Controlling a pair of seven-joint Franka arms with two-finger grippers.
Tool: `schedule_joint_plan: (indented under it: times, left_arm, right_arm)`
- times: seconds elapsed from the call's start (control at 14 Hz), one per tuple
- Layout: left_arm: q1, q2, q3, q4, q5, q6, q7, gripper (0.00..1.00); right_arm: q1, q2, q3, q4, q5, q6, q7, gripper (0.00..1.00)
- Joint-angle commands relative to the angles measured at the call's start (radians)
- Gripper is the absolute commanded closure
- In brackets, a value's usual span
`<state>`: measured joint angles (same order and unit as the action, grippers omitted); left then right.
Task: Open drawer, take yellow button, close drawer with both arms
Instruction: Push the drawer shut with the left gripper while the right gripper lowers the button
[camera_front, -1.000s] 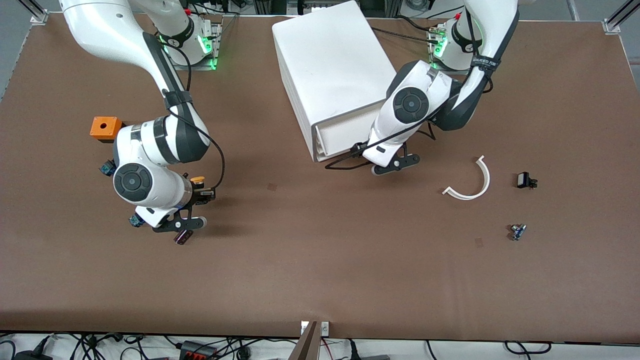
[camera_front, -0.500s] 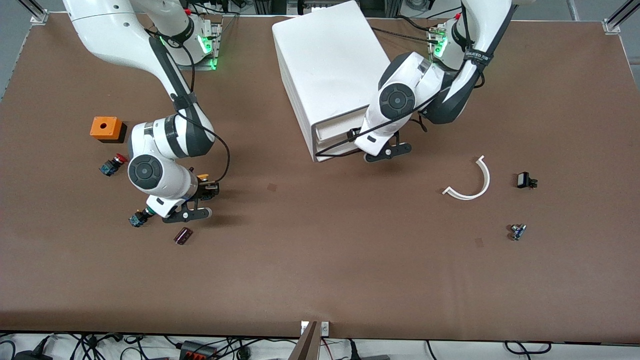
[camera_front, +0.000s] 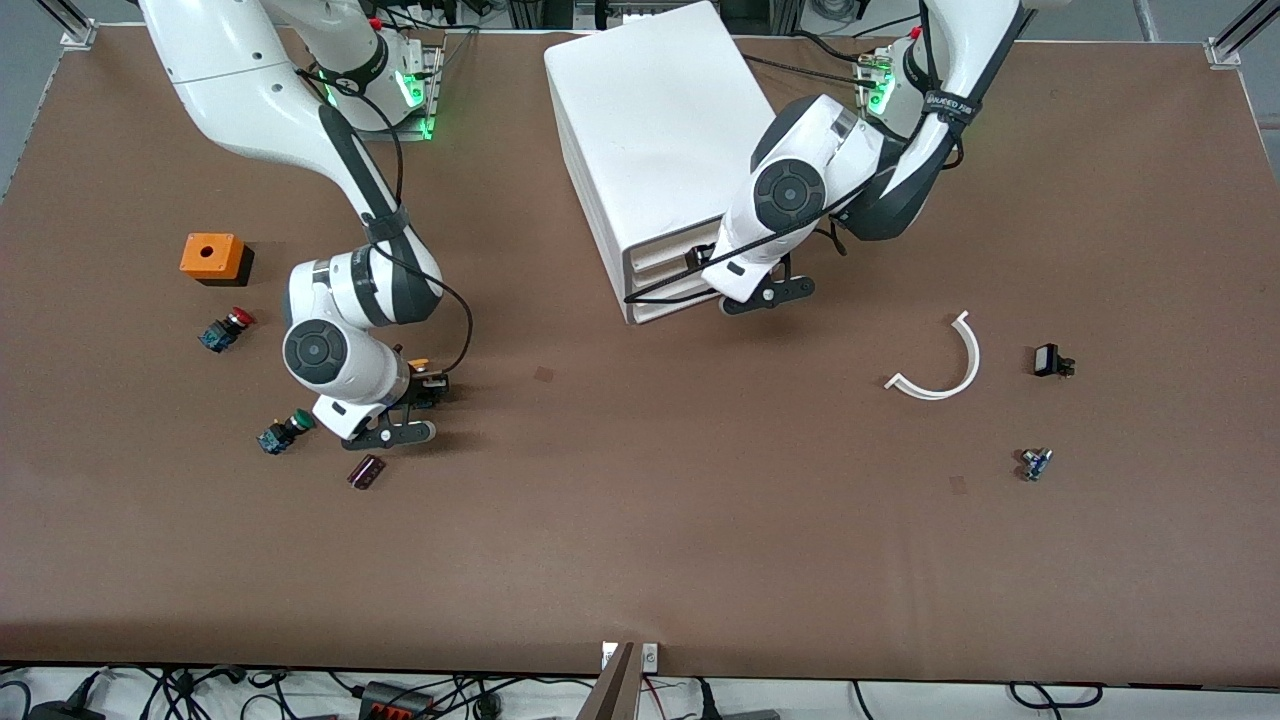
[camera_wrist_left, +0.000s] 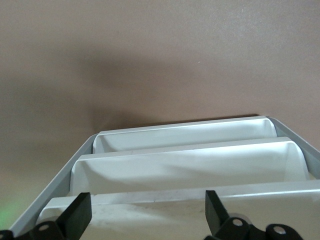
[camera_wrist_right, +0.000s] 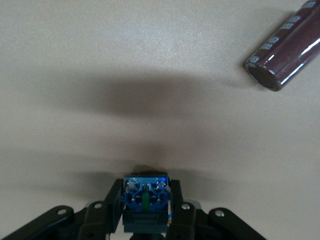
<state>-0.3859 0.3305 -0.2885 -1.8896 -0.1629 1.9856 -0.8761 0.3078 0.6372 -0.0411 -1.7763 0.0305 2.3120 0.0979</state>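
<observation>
The white cabinet (camera_front: 650, 120) stands at the robots' side of the table. Its uppermost drawer (camera_front: 660, 254) sits pushed in, about flush with the two lower ones. My left gripper (camera_front: 700, 265) is open at that drawer's front, and in the left wrist view (camera_wrist_left: 145, 212) its fingers (camera_wrist_left: 75, 217) straddle the top drawer's front lip (camera_wrist_left: 150, 200). My right gripper (camera_front: 425, 385) is shut on the button (camera_front: 418, 364). It holds the button low over the table toward the right arm's end. The button's blue body (camera_wrist_right: 145, 192) shows between the right gripper's (camera_wrist_right: 146, 202) fingers.
Near the right gripper lie a dark red capacitor (camera_front: 366, 471) (camera_wrist_right: 285, 55), a green-capped button (camera_front: 282, 432), a red-capped button (camera_front: 228, 328) and an orange box (camera_front: 212, 256). Toward the left arm's end lie a white arc (camera_front: 945, 365) and two small parts (camera_front: 1050, 360) (camera_front: 1035, 463).
The left gripper has moved in toward the cabinet and the uppermost drawer has slid shut. The right arm has lowered the button toward the table, uncovering the red and green buttons.
</observation>
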Motion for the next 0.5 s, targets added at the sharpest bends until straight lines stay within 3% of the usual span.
schedule_joint_plan:
  times: [0.0,0.43]
  left_arm:
    - [0.016,-0.039,-0.020,-0.025,-0.020,-0.022,0.002,0.00]
    - [0.126,-0.038,-0.008,0.105,-0.003,-0.166,0.110,0.00]
  right_arm:
    - [0.011,-0.014,0.006,0.012,-0.004,0.007,0.005,0.00]
    - [-0.006,-0.085,-0.005,0.222,0.002,-0.305,0.025,0.00]
